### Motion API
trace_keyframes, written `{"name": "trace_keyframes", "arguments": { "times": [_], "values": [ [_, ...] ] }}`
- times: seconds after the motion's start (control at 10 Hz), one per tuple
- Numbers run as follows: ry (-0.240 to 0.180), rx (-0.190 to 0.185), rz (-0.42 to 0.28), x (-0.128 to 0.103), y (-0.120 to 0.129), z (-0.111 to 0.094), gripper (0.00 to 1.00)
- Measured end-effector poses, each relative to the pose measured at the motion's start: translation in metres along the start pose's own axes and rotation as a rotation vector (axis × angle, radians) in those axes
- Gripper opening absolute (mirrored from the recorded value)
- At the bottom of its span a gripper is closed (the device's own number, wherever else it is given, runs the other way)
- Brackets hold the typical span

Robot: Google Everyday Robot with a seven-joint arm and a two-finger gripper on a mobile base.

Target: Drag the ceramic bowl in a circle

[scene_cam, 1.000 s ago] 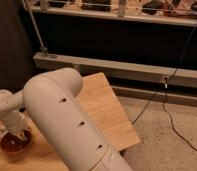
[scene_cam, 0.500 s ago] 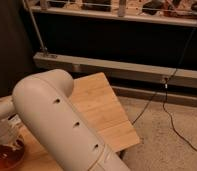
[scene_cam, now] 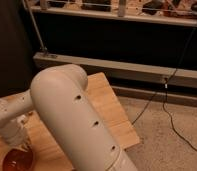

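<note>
The ceramic bowl (scene_cam: pixel 16 161), glossy orange-red, sits on the wooden table (scene_cam: pixel 108 106) at the lower left, cut off in part by the frame's bottom edge. My gripper (scene_cam: pixel 25 146) comes down onto the bowl's upper right rim from the white wrist (scene_cam: pixel 11 127) just above it. It is shut on that rim. My big white arm (scene_cam: pixel 74 117) fills the middle of the view and hides much of the table.
The table's right edge drops to a speckled floor (scene_cam: pixel 162 145) where a black cable (scene_cam: pixel 173 122) trails. A low metal rail (scene_cam: pixel 122 70) and a dark shelf unit stand behind the table.
The bowl and gripper have travelled together, first toward the near left corner, then a little back to the right. The arm has swung with them.
</note>
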Motion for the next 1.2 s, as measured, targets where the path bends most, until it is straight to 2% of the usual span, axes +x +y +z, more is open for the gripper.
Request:
{"name": "trace_keyframes", "arguments": {
  "times": [0.2,0.4,0.6,0.7,0.8,1.0,1.1,1.2],
  "values": [
    [0.027,-0.035,0.057,0.031,-0.013,0.011,0.0],
    [0.034,-0.058,0.166,0.062,-0.045,0.016,0.0],
    [-0.003,-0.049,0.324,0.089,-0.1,0.009,0.0],
    [-0.04,-0.045,0.419,0.103,-0.134,0.0,0.0],
    [-0.106,-0.024,0.542,0.111,-0.187,-0.024,0.0],
    [-0.159,-0.004,0.6,0.099,-0.222,-0.046,0.0],
    [-0.166,0.006,0.599,0.083,-0.229,-0.052,0.0],
    [-0.161,0.011,0.578,0.064,-0.225,-0.052,0.0]
  ]
}}
